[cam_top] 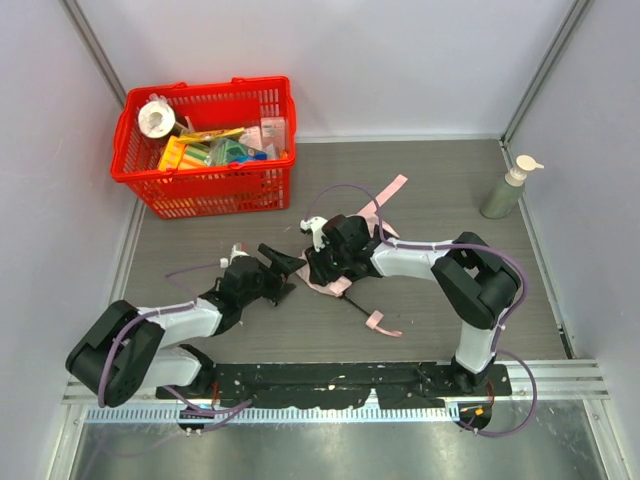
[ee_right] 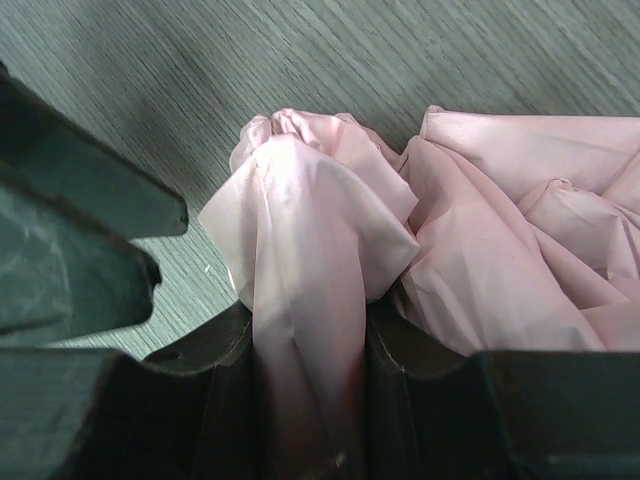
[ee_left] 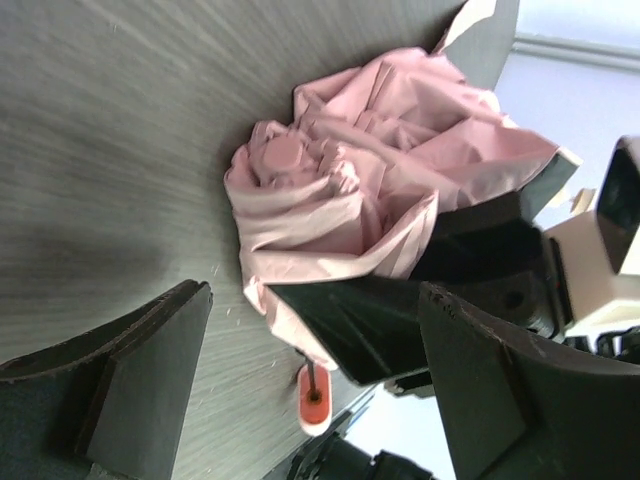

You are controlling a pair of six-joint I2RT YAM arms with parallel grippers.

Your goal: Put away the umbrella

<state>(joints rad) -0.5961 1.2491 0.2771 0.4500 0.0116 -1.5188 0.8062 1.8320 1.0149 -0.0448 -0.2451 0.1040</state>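
The umbrella (cam_top: 328, 286) lies on the table (cam_top: 450, 190) near its centre, well apart from the red basket (cam_top: 210, 190) in the far left corner. Its canopy is a loose, crumpled bunch, not rolled or strapped. The right gripper (cam_top: 314, 264) sits directly on this bunch. The right wrist view shows its jaws closed on a raised fold of pink fabric, which is pinched between the fingers (ee_right: 200, 400). The left gripper (cam_top: 284, 274) stands just beside the bunch on its left side, jaws apart and holding nothing. In the left wrist view the canopy lies straight ahead of the open fingers (ee_left: 130, 380), not between them. On the long axis, the thin black shaft (cam_top: 352, 303) runs from the bunch toward the near right and ends at the small pink handle (cam_top: 381, 323). The handle therefore points to the near right, and the canopy end faces the far left, toward the left arm and the basket. A pink strap (cam_top: 390, 190) trails off on the far side. Judgement: the right arm holds fabric only, not the shaft, so a lift would likely leave the shaft and handle hanging. The left arm has the canopy within short reach, to its right.
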